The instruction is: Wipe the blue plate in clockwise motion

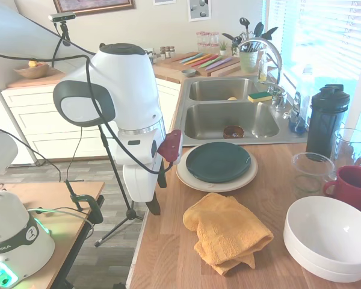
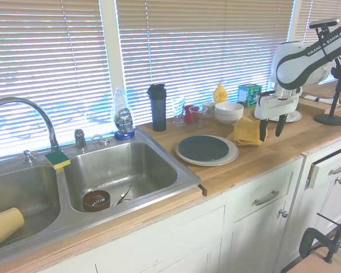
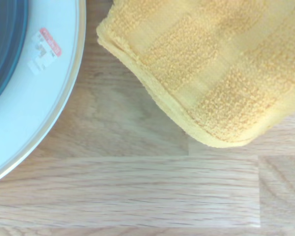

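Observation:
The blue plate (image 1: 218,161) (image 2: 203,148) lies on a larger cream plate (image 1: 189,177) (image 2: 232,154) on the wooden counter, close to the sink. Beside it lies a folded yellow cloth (image 1: 225,232) (image 2: 247,131). My gripper (image 2: 272,129) hangs open and empty just above the counter, at the cloth's side nearest the counter's front edge, fingers pointing down. The wrist view shows a corner of the cloth (image 3: 211,73), the cream plate's rim (image 3: 39,108) with a sticker, and a sliver of the blue plate (image 3: 5,39), with bare wood between.
Stacked white bowls (image 1: 331,238) (image 2: 229,111), a red mug (image 1: 355,183), a clear glass bowl (image 1: 311,168) and a black shaker bottle (image 1: 326,120) stand beyond the cloth and plates. The double sink (image 1: 234,117) lies past the plates. The counter's front edge (image 2: 261,170) is close to my gripper.

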Controlling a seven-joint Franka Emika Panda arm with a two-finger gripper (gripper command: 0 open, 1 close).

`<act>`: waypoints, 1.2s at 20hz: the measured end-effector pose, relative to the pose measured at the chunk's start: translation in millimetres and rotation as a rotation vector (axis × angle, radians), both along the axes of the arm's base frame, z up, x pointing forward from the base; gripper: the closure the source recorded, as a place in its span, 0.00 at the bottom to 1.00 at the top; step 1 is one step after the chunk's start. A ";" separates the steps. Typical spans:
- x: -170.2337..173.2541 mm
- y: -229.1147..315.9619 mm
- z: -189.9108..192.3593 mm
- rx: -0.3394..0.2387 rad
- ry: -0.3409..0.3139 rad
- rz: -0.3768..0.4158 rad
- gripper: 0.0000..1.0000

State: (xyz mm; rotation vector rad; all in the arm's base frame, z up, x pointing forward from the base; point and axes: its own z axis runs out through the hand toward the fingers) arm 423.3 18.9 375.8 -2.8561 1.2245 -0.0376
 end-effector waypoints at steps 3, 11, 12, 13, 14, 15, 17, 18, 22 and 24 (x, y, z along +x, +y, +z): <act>0.1 -1.4 -0.6 -0.011 0.001 0.006 0.00; 21.0 -6.2 3.0 -0.011 -0.008 -0.004 0.00; 26.0 -6.4 3.3 -0.011 -0.010 -0.004 0.00; 31.4 -6.9 3.6 -0.010 -0.012 -0.005 0.00; 36.8 -7.7 3.7 -0.010 -0.017 -0.005 0.00; 42.0 -8.9 3.9 -0.011 -0.024 -0.005 0.00; 51.5 -12.4 4.5 -0.019 -0.040 -0.003 0.00; 55.5 -14.0 4.9 -0.023 -0.050 -0.002 0.00; 66.6 -18.8 2.4 -0.032 -0.091 0.001 0.00; 71.3 -19.6 -3.9 -0.032 -0.109 0.001 0.00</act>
